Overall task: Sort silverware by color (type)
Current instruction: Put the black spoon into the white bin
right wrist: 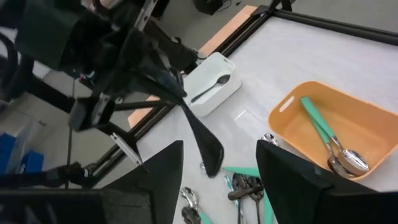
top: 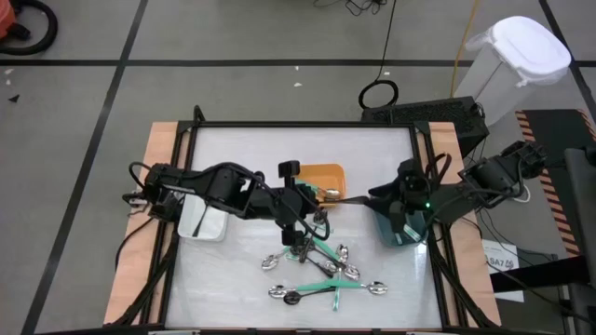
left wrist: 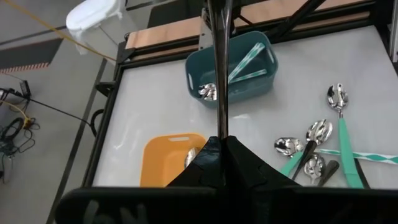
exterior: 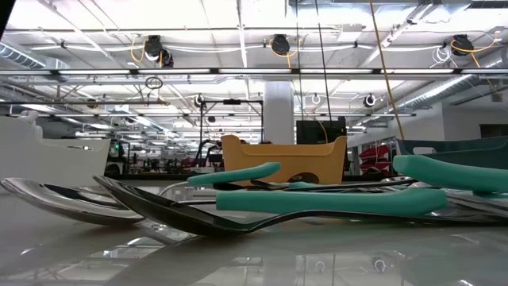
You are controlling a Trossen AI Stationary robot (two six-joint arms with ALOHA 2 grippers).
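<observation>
Held utensil: black utensil (left wrist: 219, 74), all dark w/ glossy shaft; clamped at one end in left gripper (left wrist: 222, 144), rest sticks out fwd past the fingertips. In right wrist view it hangs tilted, broad end (right wrist: 210, 155) lowest, above the table.
Left gripper: jaws pinched tight on the black utensil; positioned over table centre, just near-left of orange bin, above the loose pile.
Loose silverware: pile (top: 321, 270) on table, near-centre; spoons w/ shiny silver heads, handles teal or black, several crossing/touching. One teal-handled spoon (left wrist: 340, 127) lies at the pile's edge; low view shows spoon bowl (exterior: 171, 210) close to lens w/ teal handle (exterior: 329, 200) lying across behind it.
Orange bin: orange bin (top: 328, 176) at centre, far side of pile; holds teal-handled spoons (right wrist: 329, 140), silver heads together at one end.
Teal bin: dark teal bin (left wrist: 264, 87) at right side of table; holds light teal handles + a silver spoon head (left wrist: 208, 92).
White bin: white bin (top: 203, 221) at left side of table, under left arm; holds one black spoon (right wrist: 211, 87).
Right gripper: right gripper (right wrist: 219, 171) jaws about half open, far end of the black utensil between them; sits over the teal bin at right edge of table.
Table: white glossy top (top: 372, 149) in a black frame, wood edges left + right.
Surroundings: white lidded trash can (top: 517, 56) on floor, far right, off the table.
</observation>
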